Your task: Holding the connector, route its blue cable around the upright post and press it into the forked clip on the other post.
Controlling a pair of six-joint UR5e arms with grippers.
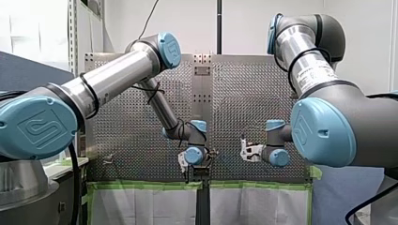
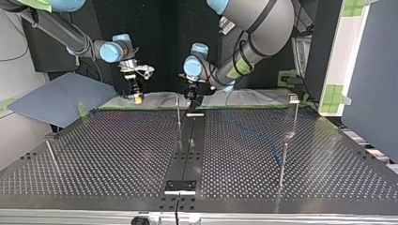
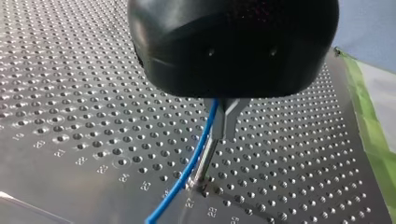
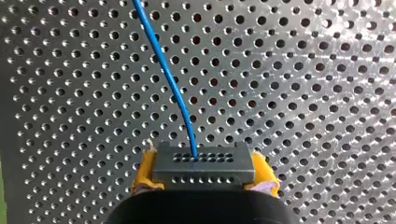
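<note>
My right gripper (image 4: 204, 179) is shut on a dark grey connector (image 4: 204, 163), with a yellow pad on each side of it. The blue cable (image 4: 170, 84) leaves the connector and runs away over the perforated table. In the top view this gripper (image 2: 137, 96) hangs at the far left edge of the table. My left gripper (image 3: 223, 133) has its metal fingers shut, and the blue cable (image 3: 191, 163) rises up to them. A thin upright post (image 3: 205, 161) stands right under the fingertips. In the top view the post (image 2: 178, 110) is beside my left gripper (image 2: 193, 105). A taller post with a clip on top (image 2: 294, 98) stands at the far right.
Another thin post (image 2: 283, 164) stands at the top view's near right, and a leaning one (image 2: 51, 154) at its near left. A dark centre strip (image 2: 187, 145) with a small bracket (image 2: 179, 186) runs down the table. Green tape (image 1: 150, 185) lines the table's edge.
</note>
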